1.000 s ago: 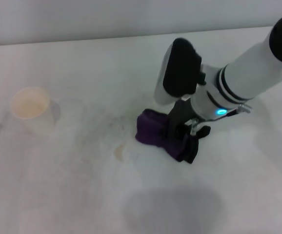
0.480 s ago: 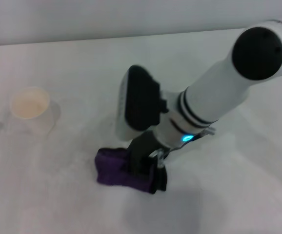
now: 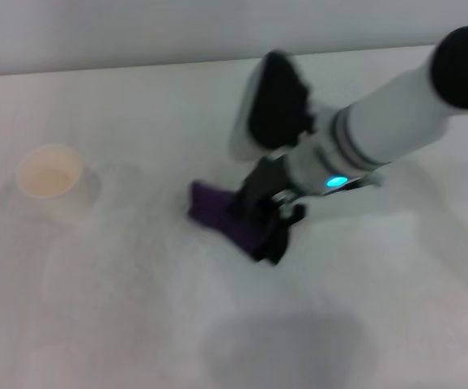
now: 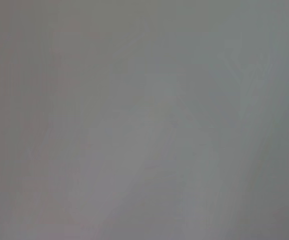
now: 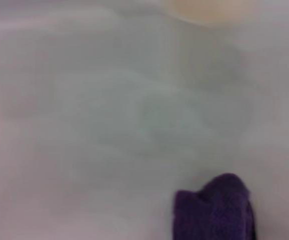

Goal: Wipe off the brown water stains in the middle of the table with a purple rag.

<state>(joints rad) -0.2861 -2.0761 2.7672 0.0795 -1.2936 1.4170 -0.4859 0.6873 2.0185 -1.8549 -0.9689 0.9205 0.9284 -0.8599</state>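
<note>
Pinching the purple rag (image 3: 218, 212), right end effector (image 3: 260, 220) presses it onto the table (image 3: 121, 316), rag protruding leftward.

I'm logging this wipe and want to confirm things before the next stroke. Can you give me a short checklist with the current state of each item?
1. Purple rag held by the right gripper: ok.
2. Rag pressed onto the table: ok, it lies on the surface.
3. Brown water stains gone: cannot tell; none shows in the head view, but the rag covers part of the table.
4. Cup apart from the rag: ok.
5. Left gripper out of the way: ok, not in the head view.
</note>
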